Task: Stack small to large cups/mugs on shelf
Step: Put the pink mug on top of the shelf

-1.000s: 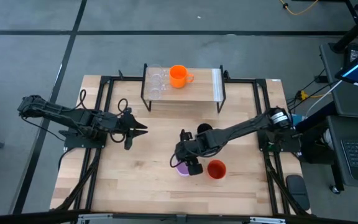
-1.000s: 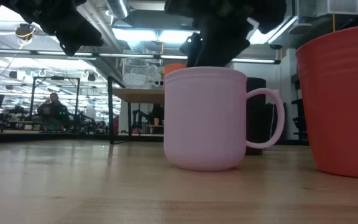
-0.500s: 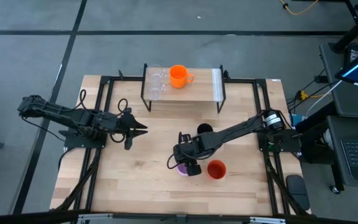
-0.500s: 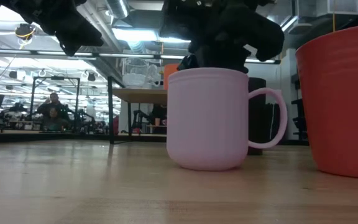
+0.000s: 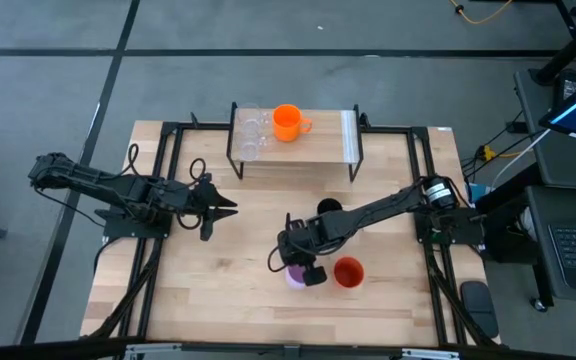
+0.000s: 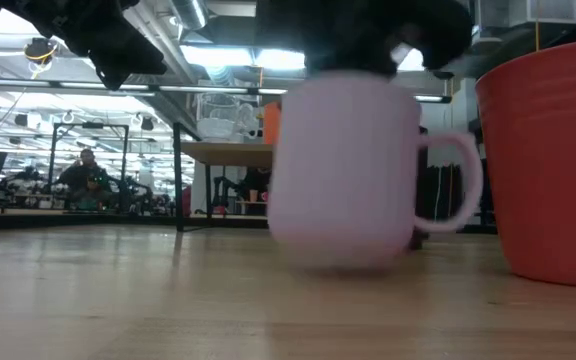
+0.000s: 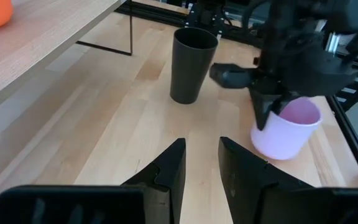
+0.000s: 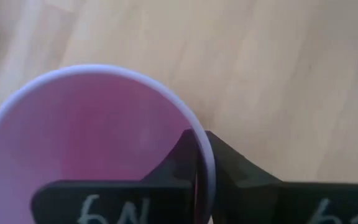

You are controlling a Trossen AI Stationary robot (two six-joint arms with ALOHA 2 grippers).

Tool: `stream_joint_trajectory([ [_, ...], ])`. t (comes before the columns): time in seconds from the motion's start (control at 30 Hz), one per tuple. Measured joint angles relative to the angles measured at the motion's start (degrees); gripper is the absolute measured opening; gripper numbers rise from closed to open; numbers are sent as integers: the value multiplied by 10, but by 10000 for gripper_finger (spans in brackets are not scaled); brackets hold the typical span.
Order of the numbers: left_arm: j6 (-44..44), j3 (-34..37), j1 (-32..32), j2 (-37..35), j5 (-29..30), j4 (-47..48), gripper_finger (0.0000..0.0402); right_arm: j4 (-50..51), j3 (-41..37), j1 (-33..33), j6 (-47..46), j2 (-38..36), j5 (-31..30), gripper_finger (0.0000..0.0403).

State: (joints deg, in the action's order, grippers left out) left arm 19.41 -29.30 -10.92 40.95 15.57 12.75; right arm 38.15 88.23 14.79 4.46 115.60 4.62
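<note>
**Lilac mug pinched at the rim and on the move**

Since a second ago the right hand (image 5: pixel 305 268) has dropped onto the lilac mug (image 6: pixel 346 168), and now that mug is smeared with motion in the low view, sitting a touch higher and further right than it did. From the right wrist you can see the grip plainly: one dark finger (image 8: pixel 178 163) inside the rim, the other outside, clamped on the mug's wall. From above, the hand covers most of the mug, with only a sliver of lilac peeking out near the bench's (image 5: pixel 218 300) middle front.

Just beside it stands the red-orange cup (image 5: pixel 348 271), upright on the bench. The black cup (image 7: pixel 192 64) stands close behind, also upright, between the mug and the shelf (image 5: pixel 318 142).

Up on the shelf, the orange mug (image 5: pixel 287 122) sits near the middle of the board, with the two clear glass cups (image 5: pixel 251 133) just beside it at the end.

Over on the other side, the left hand (image 5: pixel 226 209) hangs above bare bench, well apart from everything, fingers spread with a gap between them and nothing held.
</note>
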Motion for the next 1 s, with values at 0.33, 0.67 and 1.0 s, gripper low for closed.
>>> stream_joint_trajectory([
  [0.33, -5, 0, 0, 0, 0, 0, 89, 222, 282, -11, 103, -1, -25, 12],
  [0.67, -5, 0, 0, 0, 0, 1, 89, 289, 434, -83, 220, -47, -107, 12],
  [1.0, -5, 0, 0, 0, 0, 6, 89, 256, 379, -214, 296, -51, -82, 12],
])
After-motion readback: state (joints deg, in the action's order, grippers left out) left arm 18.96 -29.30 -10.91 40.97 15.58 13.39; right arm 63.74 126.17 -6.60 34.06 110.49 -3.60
